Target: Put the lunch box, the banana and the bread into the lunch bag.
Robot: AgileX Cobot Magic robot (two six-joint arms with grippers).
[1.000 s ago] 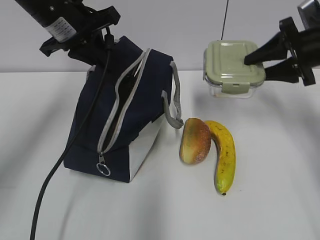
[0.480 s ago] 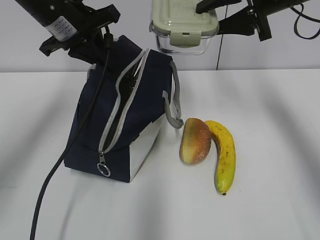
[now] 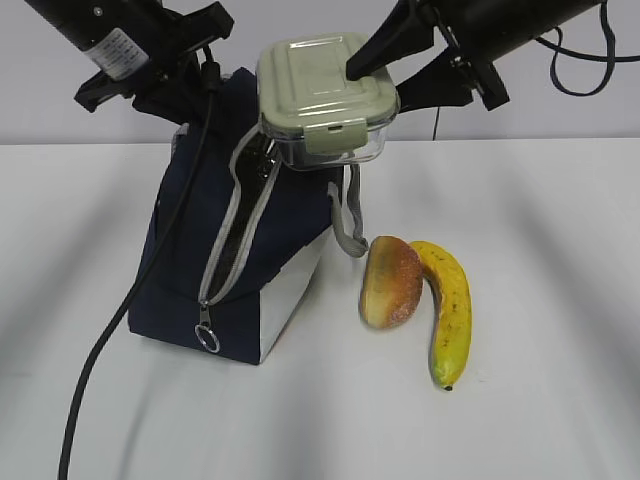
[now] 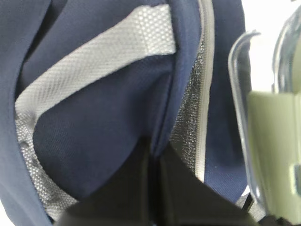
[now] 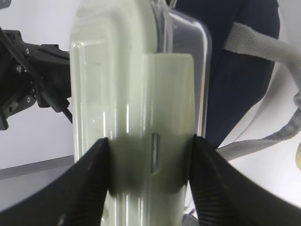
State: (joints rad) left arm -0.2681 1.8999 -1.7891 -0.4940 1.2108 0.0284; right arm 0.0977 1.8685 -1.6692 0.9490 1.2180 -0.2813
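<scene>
The navy lunch bag [image 3: 180, 260] stands left of centre with its zipper open. My left gripper [image 3: 195, 75] is shut on the bag's upper fabric edge [image 4: 103, 132], the jaws [image 4: 155, 162] pinching a fold beside the silver lining. My right gripper [image 3: 378, 85] is shut on the lunch box [image 3: 320, 95], clear with a sage-green lid, and holds it tilted just above the bag's opening. In the right wrist view the fingers [image 5: 101, 160] clamp the lid and base of the box [image 5: 127, 94]. The bread [image 3: 390, 282] and the banana [image 3: 450, 305] lie side by side, touching, on the table right of the bag.
A black cable [image 3: 130, 310] hangs from the left arm across the bag's left side to the table's front. A grey handle [image 3: 350, 215] droops off the bag toward the bread. The zipper's ring pull [image 3: 208, 340] hangs at the bag's near end. The white table [image 3: 560, 250] extends right.
My right gripper has carried the lunch box from the far right, up and leftward, then down over the bag's opening. The left gripper, bag, bread and banana have stayed put.
</scene>
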